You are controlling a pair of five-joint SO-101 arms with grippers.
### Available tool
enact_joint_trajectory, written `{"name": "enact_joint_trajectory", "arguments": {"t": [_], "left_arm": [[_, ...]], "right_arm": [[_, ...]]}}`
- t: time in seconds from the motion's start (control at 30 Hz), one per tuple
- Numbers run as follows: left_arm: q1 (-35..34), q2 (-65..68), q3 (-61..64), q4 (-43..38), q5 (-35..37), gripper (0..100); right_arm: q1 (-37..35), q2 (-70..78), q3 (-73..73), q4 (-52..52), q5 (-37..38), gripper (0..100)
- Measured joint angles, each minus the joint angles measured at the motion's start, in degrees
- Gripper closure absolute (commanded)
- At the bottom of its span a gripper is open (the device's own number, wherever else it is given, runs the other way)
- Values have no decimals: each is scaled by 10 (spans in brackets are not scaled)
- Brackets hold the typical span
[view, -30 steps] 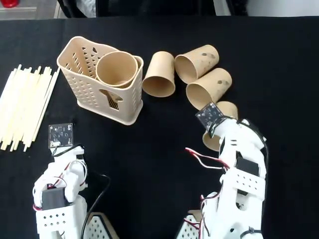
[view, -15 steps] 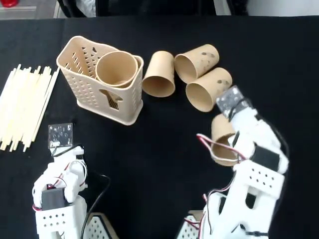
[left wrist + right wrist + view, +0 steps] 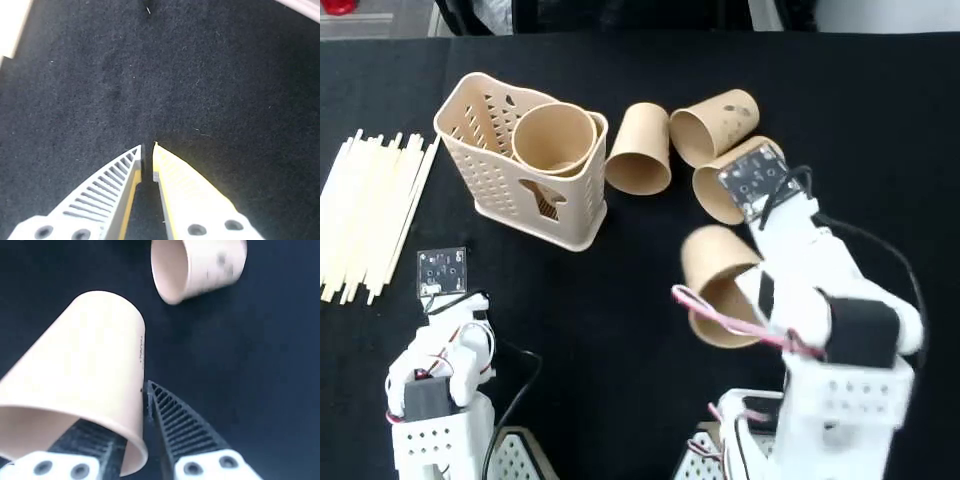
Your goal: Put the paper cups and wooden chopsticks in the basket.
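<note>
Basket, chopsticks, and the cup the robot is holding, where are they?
basket [image 3: 505,190], high view, on its holey front wall.
chopsticks [image 3: 370,215], high view, middle of the pile.
held cup [image 3: 715,260], high view, on its side wall.

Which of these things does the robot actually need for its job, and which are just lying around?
Part of the job: basket; paper cup inside it; gripped paper cup in the right arm's jaws; three loose paper cups lying on their sides; wooden chopsticks.

Just lying about: black table; red object beyond its far corner.
</note>
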Motion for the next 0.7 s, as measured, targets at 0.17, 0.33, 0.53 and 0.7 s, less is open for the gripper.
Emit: {"name": "enact_joint_trajectory", "arguments": {"t": [0.17, 0.33, 0.53, 0.7], "left_arm": [[0, 0, 0, 0, 0, 946], [0, 0, 0, 0, 0, 946], [0, 0, 0, 0, 0, 946], [0, 0, 0, 0, 0, 946]], "right_arm": [[-57, 84, -163, 14, -57, 986], [-102, 244, -321, 14, -100, 986], [-228, 377, -499, 14, -129, 986], [-280, 467, -613, 14, -127, 986]]}}
